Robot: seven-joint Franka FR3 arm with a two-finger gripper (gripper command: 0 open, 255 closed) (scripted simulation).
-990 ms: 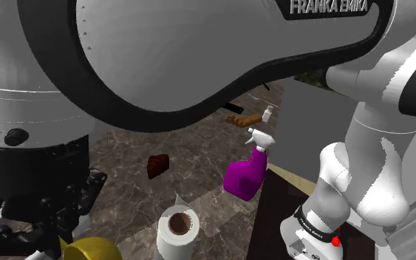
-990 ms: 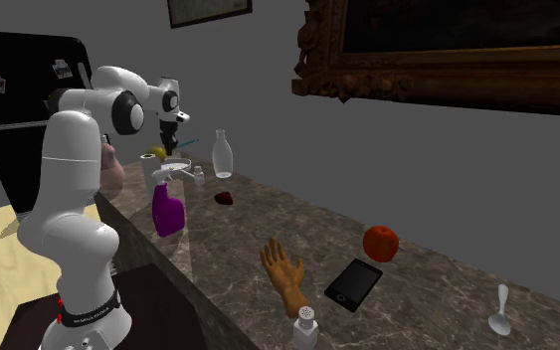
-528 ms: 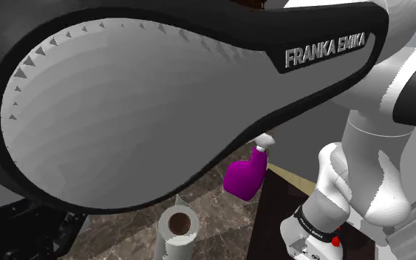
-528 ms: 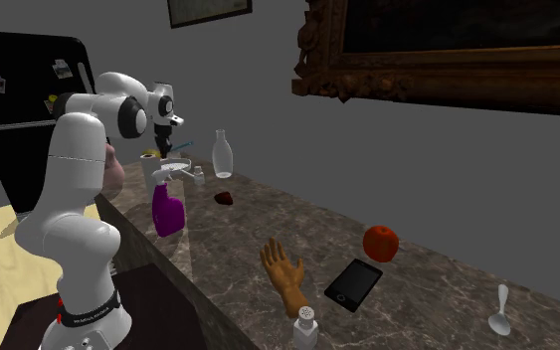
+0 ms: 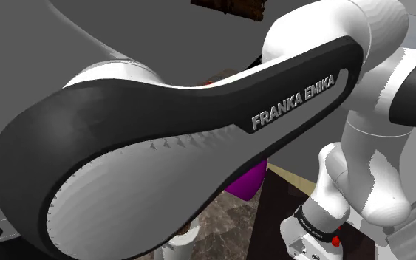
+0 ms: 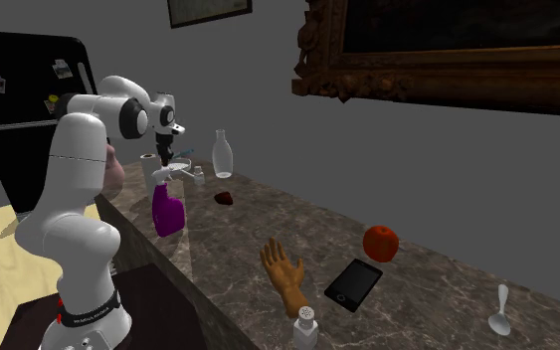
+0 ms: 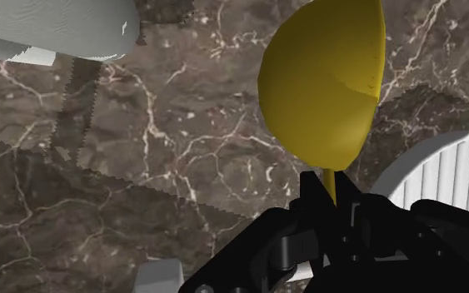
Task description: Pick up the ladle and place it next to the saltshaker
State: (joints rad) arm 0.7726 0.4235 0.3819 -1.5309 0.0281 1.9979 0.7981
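A wooden hand lies, in the second exterior view, between bottle (image 6: 222, 154) at ten o'clock and saltshaker (image 6: 306, 323) at the six o'clock edge. The gripper (image 7: 332, 187) pinches the ladle (image 7: 324, 83) by its stem.

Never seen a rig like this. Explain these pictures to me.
It is a white robot arm beside a marble counter. One picture is taken from close behind the arm, which looms large; one from farther off, along the counter; one from a camera on its wrist. There its black fingers clasp the stem of a yellow ladle. On the counter stand a purple spray bottle, a clear bottle, a wooden hand, a red fruit, a phone and the saltshaker.
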